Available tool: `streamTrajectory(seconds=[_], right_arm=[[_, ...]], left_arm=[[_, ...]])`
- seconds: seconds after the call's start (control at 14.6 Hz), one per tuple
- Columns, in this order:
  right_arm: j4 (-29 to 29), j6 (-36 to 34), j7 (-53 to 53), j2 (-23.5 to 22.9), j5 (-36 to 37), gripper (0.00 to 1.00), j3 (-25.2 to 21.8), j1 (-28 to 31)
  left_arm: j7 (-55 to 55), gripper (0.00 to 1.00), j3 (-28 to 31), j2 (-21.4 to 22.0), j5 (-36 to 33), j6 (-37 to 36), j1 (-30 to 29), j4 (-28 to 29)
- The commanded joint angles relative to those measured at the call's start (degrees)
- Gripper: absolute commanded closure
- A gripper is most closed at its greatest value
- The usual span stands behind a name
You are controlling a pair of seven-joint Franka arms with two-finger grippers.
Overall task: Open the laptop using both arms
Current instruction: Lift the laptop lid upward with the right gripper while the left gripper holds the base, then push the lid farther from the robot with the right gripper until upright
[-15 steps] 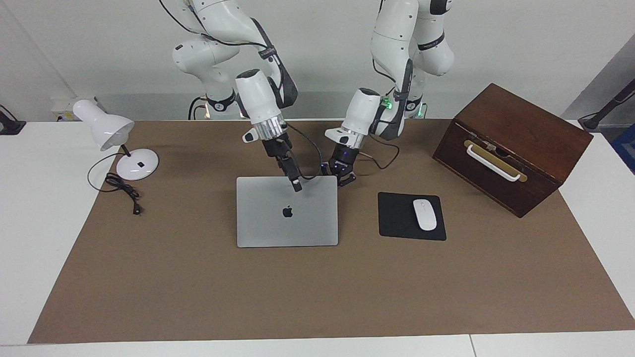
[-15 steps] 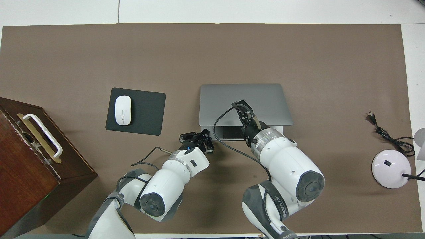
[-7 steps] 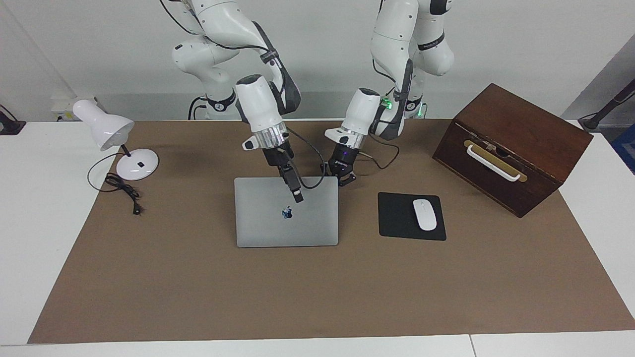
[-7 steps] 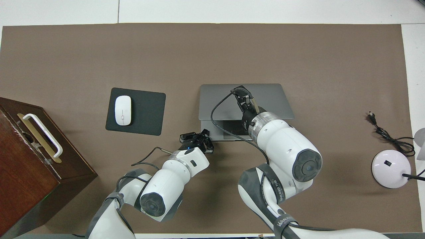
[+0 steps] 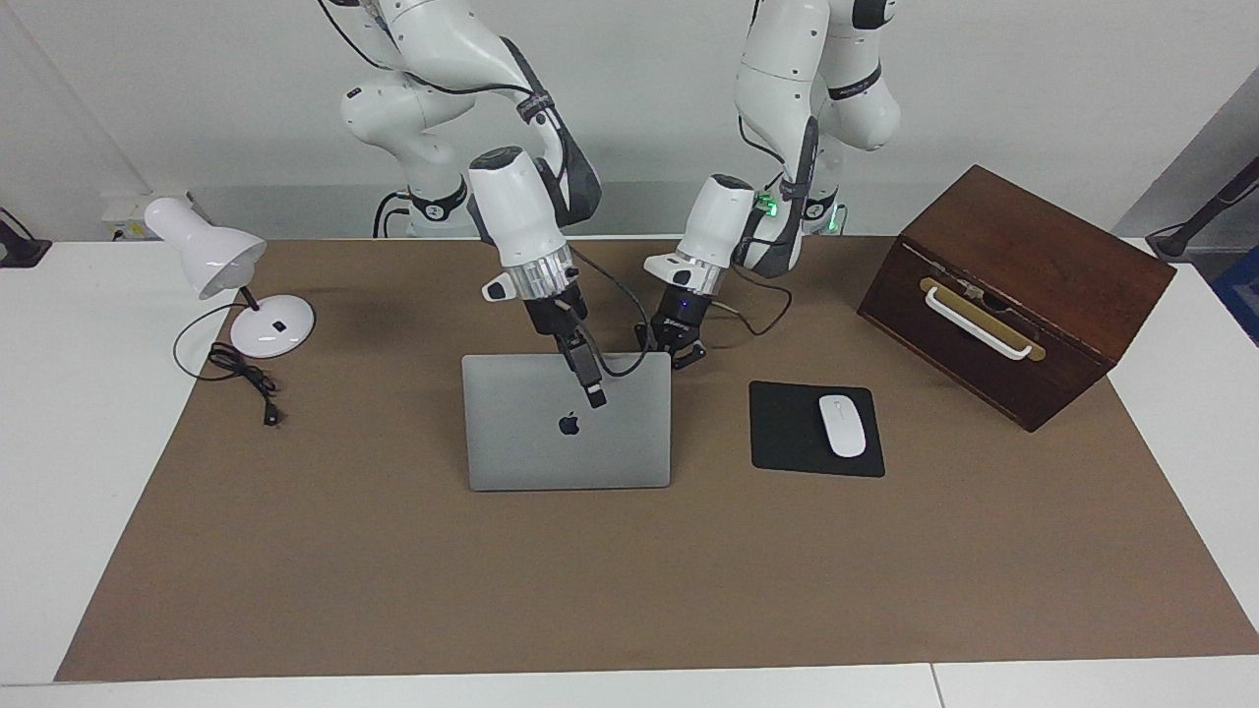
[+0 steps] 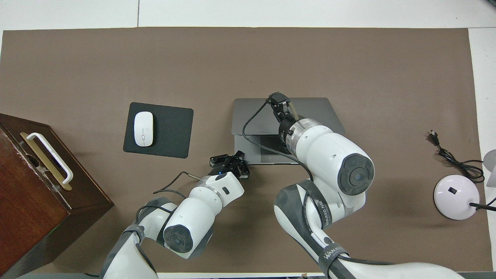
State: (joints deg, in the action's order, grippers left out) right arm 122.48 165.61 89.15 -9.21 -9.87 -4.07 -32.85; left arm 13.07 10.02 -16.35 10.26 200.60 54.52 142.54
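The silver-grey laptop [image 5: 551, 447] lies mid-table with its hinge edge away from the robots. Its lid [image 6: 310, 112], apple logo outward, is tilted up off the base [image 6: 252, 153], and part of the base shows below the lid's raised edge. My right gripper [image 5: 593, 393] [image 6: 279, 101] is open at that raised edge and reaches over the lid's outer face. My left gripper [image 5: 679, 356] [image 6: 231, 162] is shut with nothing in it. It sits low at the base's corner nearest the robots, toward the left arm's end.
A black mouse pad [image 5: 792, 433] with a white mouse [image 5: 842, 425] lies beside the laptop toward the left arm's end. A dark wooden box [image 5: 1013, 295] stands past it. A white desk lamp [image 5: 231, 285] and its cable [image 5: 241, 379] are at the right arm's end.
My right gripper has risen and carried the lid's edge with it, so the lid stands steeper and more of the base shows. The left gripper has stayed at the base's corner.
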Motion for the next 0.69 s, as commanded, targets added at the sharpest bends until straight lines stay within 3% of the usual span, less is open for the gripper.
streamTrajectory(seconds=[0.0, 0.48, 0.62], right_arm=[[-6.1, -4.14, -2.48, -2.83, -0.94, 0.0, 0.29, 0.85], [-13.31, -11.87, -7.23, -5.03, -1.38, 0.0, 0.29, 3.66], [-16.47, -14.69, -10.9, -6.08, -5.05, 0.0, 0.29, 3.75]], left_arm=[[-0.41, 1.0, 0.17, -1.84, 0.73, 0.23, 1.03, -0.68], [-0.41, 1.0, 0.17, -1.84, 0.64, 0.23, 1.03, -0.68], [-0.41, 1.0, 0.17, -1.84, 0.64, 0.23, 0.94, -0.68]])
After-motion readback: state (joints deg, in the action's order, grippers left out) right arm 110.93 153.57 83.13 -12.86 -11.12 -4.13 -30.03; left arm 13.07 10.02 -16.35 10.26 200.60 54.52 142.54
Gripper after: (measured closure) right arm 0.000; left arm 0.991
